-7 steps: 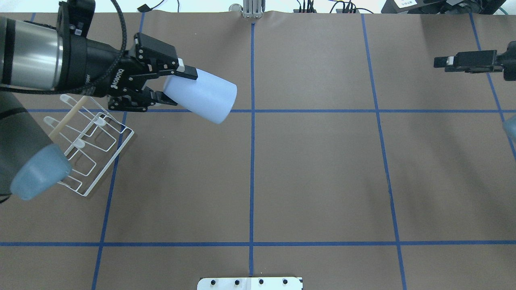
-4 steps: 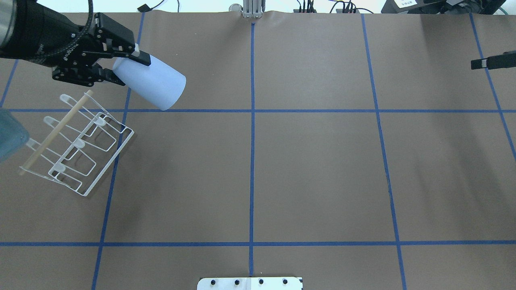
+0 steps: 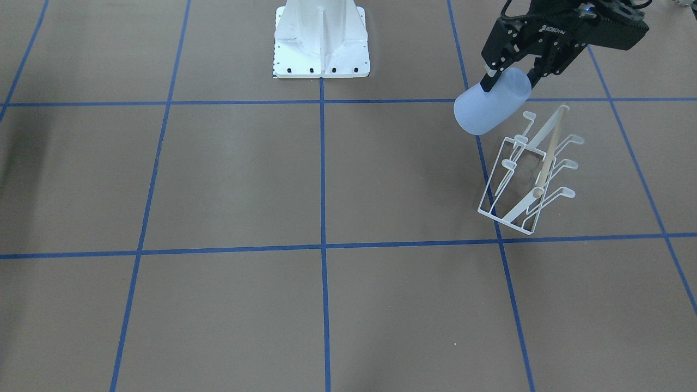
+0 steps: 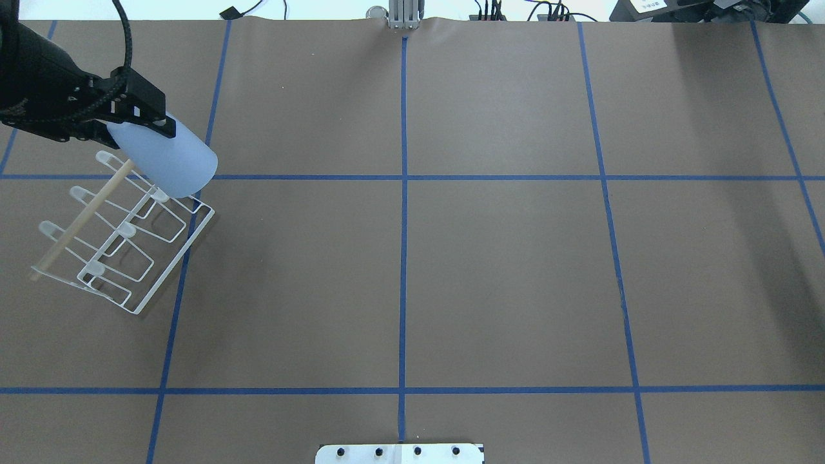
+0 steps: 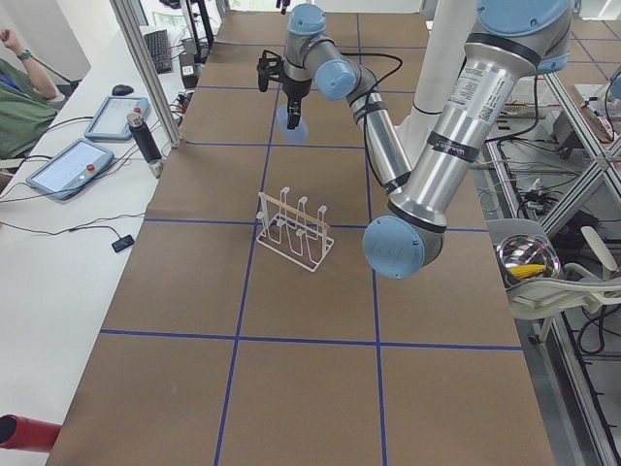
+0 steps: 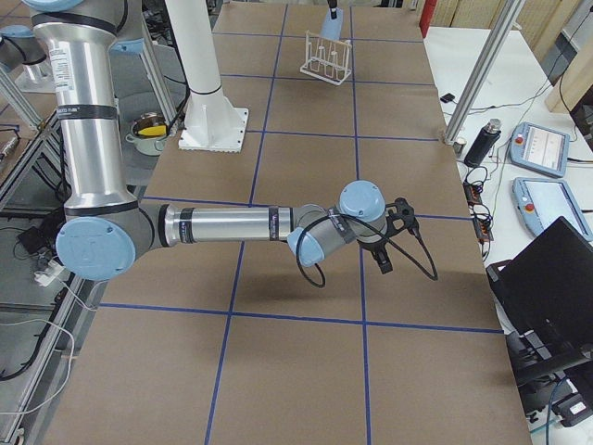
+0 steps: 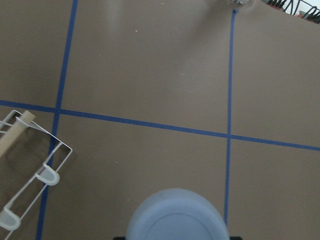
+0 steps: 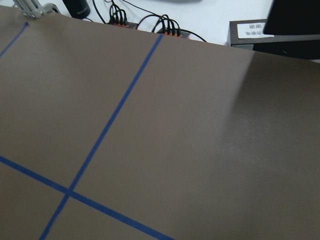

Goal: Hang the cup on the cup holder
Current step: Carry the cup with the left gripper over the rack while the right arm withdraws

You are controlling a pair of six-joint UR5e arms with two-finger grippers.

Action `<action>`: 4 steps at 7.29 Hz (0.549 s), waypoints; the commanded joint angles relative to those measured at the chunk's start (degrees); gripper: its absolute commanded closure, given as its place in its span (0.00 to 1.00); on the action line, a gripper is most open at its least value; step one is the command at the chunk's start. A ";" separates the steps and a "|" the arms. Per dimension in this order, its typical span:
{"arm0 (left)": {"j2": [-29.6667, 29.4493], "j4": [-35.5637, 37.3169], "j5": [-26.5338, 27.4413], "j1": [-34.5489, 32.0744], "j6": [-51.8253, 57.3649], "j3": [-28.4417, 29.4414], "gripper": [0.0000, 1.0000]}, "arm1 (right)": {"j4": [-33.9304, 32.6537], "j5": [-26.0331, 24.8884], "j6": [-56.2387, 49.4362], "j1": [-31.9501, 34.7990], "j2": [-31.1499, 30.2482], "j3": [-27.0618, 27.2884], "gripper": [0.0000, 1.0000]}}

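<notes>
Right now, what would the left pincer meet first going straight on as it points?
Probably bare table beside the cup holder, the cup in the left pincer landing first; depth is unclear.

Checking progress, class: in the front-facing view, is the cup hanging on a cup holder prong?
No, the left gripper holds the cup aloft, clear of the cup holder.

Overhead: high, looking forward and down over the whole bench. Front-facing: opposite side, steep. Side views: far off at the bench ends. Wrist views: close, downward. Cup holder shared: overhead left, front-facing upper right, left wrist lower left.
</notes>
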 commanded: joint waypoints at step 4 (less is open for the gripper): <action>0.63 6.87 14.17 3.87 8.44 1.72 1.00 | -41.30 -9.72 -15.11 0.30 4.55 9.20 0.00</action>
